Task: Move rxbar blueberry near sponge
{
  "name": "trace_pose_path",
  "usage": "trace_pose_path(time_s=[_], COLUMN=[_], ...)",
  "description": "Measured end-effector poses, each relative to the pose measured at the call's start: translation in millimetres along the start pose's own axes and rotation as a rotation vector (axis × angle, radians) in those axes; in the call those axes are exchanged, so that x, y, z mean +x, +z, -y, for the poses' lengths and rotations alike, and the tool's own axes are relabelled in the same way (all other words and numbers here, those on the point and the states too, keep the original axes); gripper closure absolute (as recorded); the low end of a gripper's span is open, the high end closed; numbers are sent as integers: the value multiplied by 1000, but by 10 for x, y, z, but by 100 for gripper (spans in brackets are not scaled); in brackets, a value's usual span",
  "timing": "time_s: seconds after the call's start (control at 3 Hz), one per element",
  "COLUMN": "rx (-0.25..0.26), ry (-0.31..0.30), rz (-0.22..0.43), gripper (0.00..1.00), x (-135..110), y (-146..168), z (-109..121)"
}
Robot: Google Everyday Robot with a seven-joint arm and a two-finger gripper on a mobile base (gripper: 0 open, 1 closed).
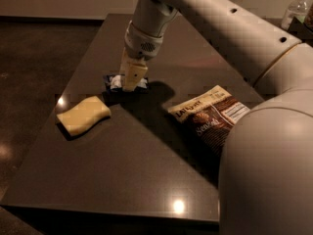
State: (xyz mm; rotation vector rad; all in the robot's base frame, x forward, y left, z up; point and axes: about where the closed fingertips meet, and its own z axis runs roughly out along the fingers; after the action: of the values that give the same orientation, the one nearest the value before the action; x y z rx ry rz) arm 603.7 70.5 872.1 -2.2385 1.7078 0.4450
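The rxbar blueberry (115, 82), a dark blue wrapper with a white centre, sits low over the dark table (122, 175), left of the middle. My gripper (131, 82) comes down on it from above, and its cream fingers (133, 73) are opening around the bar. The pale yellow sponge (83, 115) lies flat on the table a short way to the front left of the bar, apart from it. I cannot tell whether the bar touches the table.
A large brown-and-cream chip bag (211, 117) lies on the table to the right of the gripper. My arm's bulky white body (269, 170) fills the right foreground. A clear bottle (296, 10) stands at the far right back.
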Motion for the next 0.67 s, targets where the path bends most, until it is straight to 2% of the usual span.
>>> trace_pose_path(time_s=[0.67], rx=[-53], ry=[-70], rz=[72], gripper=[38], x=[-413], y=[151], z=[-159])
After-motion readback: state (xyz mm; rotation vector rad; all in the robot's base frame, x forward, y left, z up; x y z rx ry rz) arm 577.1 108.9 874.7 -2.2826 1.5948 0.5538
